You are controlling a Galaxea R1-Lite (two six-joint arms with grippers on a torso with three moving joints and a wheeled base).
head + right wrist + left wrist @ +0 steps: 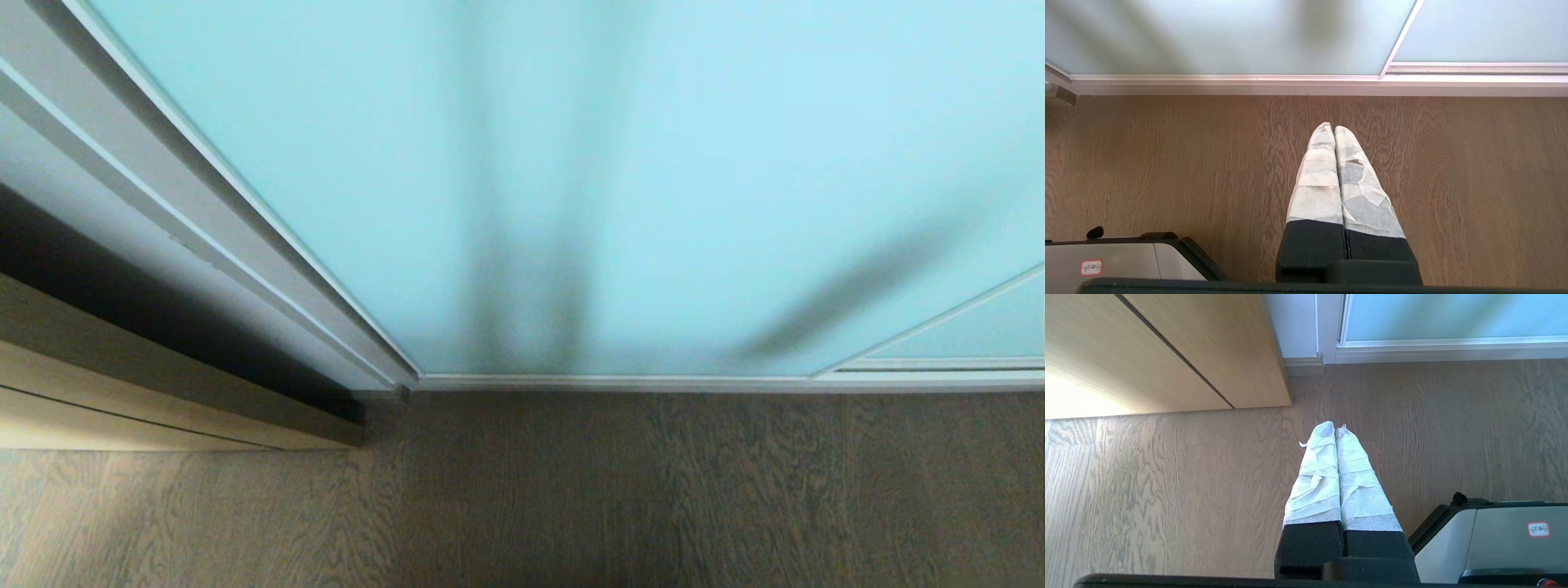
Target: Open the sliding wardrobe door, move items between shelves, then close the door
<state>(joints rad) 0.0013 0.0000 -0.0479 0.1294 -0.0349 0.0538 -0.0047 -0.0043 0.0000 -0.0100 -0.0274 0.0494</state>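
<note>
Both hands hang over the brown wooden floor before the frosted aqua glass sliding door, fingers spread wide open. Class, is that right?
Not quite: the left hand and right hand have their fingers pressed shut, as both wrist views show. They do hang over the brown wooden floor before the frosted aqua glass sliding door.

We are seeing the sliding wardrobe door (571, 180) filling the frame's upper part, the floor (653, 490) below it, the wooden cabinet (122, 384) at lower left.
</note>
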